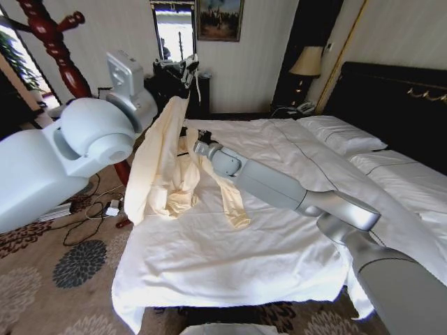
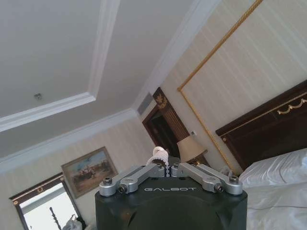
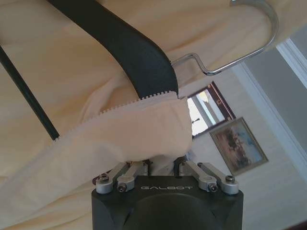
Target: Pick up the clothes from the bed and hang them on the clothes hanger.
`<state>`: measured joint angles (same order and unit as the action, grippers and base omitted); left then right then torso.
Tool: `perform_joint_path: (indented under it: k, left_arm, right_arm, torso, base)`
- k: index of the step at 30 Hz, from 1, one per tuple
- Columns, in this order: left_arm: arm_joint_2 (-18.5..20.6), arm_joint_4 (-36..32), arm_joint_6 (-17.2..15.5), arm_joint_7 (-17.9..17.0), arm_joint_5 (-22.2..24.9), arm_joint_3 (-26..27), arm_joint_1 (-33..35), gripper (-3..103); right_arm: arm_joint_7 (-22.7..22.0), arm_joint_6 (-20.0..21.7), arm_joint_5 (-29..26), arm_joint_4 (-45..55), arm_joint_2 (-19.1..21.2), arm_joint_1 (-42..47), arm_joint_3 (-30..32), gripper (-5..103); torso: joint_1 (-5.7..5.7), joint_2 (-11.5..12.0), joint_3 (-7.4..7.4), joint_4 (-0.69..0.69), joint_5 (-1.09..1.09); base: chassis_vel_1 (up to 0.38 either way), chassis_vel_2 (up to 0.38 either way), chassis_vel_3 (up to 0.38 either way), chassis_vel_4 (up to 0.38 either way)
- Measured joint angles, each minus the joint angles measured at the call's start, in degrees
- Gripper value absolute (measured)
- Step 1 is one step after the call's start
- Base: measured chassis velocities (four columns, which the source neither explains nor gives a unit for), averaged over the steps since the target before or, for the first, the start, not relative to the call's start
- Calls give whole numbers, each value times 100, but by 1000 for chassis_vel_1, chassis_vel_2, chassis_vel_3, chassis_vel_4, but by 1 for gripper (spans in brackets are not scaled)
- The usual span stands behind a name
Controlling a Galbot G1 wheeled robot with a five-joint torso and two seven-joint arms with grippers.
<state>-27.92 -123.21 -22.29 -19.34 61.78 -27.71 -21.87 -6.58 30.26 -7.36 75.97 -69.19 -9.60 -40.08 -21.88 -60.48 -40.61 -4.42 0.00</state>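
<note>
1. While the clothes (image 1: 167, 164) hang over the bed (image 1: 230, 258), the left gripper (image 1: 183, 72) pinches their top fold from the twelve o'clock end.
2. Closed on a lower fold, the right gripper (image 3: 163, 165) sits just under the clothes hanger (image 3: 129, 50).
3. Long axis: the garment drops from twelve to six; the right arm is nearer the hanger.
</note>
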Motion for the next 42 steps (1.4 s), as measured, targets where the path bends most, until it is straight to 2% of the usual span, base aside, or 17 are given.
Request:
perform_joint_path:
  k: [1, 3, 4, 6, 11, 13, 15, 20, 25, 28, 30, 32, 35, 37, 40, 41, 42]
  left_arm:
    - [294, -48, 59, 90, -29, 216, 253, 1]
    - [610, -96, 129, 212, -136, 546, 677, 1]
    - [877, -170, 189, 330, -261, 970, 1160, 1]
    - [1196, -344, 281, 409, -374, 1296, 1638, 1]
    - [1256, -776, 317, 415, -459, 1357, 1838, 1]
    - [1107, -867, 303, 399, -513, 1266, 1766, 1]
    - [828, -960, 273, 378, -590, 972, 1592, 1]
    - [825, -1192, 279, 585, -754, 615, 1607, 1]
    - [1102, -1167, 286, 737, -1007, 493, 1940, 1]
    - [1144, -1154, 322, 740, -979, 487, 2025, -2]
    - [1133, -1166, 478, 807, -740, 412, 2110, 12]
    - [1125, -1169, 540, 833, -699, 374, 2131, 12]
    - [1150, -1161, 877, 1024, -709, 255, 2380, 28]
    - [1181, -1162, 947, 1111, -716, 252, 2443, 28]
    - [1545, -1248, 1130, 1962, -687, 348, 2848, 44]
    - [1545, -1248, 1130, 1962, -687, 348, 2848, 44]
    - [1717, -1287, 1184, 2258, -681, 374, 2972, 50]
  right_arm:
    - [4, -33, 1, 7, 222, 84, 54, 22]
    - [6, -33, -10, 71, 433, 159, 113, 22]
    - [6, -32, -18, 134, 571, 198, 158, 22]
    - [9, -27, -32, 200, 723, 214, 188, 22]
    - [15, 5, -54, 197, 633, 169, 155, 22]
    - [12, 57, -79, 194, 466, 116, 105, 22]
    - [-13, 197, -158, 183, 57, -43, -34, 22]
    - [-60, 321, -212, 99, -317, -175, -122, 22]
    - [-68, 427, -263, 417, -249, -137, -57, 22]
    - [-96, 510, -359, 631, -165, -30, -8, 22]
    - [-224, 714, -698, 1091, -17, 272, 96, 22]
    - [-255, 748, -772, 1180, 9, 334, 114, 22]
    - [-379, 816, -936, 1442, 95, 611, 267, 22]
    - [-393, 816, -944, 1443, 105, 652, 293, 22]
    - [-439, 707, -910, 1350, 206, 858, 423, 22]
    - [-439, 707, -910, 1350, 206, 858, 423, 22]
    - [-457, 651, -883, 1305, 255, 910, 460, 22]
  torso:
    - [0, 0, 0, -4, 0]
    - [0, 0, 0, -7, 0]
    - [-1, 1, 0, -9, 0]
    - [0, 0, 0, -5, -1]
    - [2, 0, 1, -4, -1]
    - [3, 0, 1, -6, 0]
    - [0, 1, 0, -6, 0]
    - [0, 0, 0, 0, -2]
    - [1, 0, 0, -5, -2]
    - [0, 0, 0, -4, -2]
    - [0, 0, 0, -5, 0]
    - [0, 0, 0, -6, 0]
    - [2, 0, 0, -5, 0]
    - [1, 0, 0, -5, 0]
    - [0, 0, -1, -4, 0]
    - [0, 0, -1, -4, 0]
    - [0, 0, -1, -3, 0]
  base:
    - [0, 0, 0, 0]
    - [0, 0, 0, 0]
    - [0, 0, 0, 0]
    - [0, 0, 0, 0]
    - [0, 0, 0, 0]
    - [0, 0, 0, 0]
    - [0, 0, 0, 0]
    - [0, 0, 0, 0]
    - [0, 0, 0, 0]
    - [0, 0, 0, 0]
    - [0, 0, 0, 0]
    - [0, 0, 0, 0]
    - [0, 0, 0, 0]
    - [0, 0, 0, 0]
    - [0, 0, 0, 0]
    - [0, 0, 0, 0]
    - [0, 0, 0, 0]
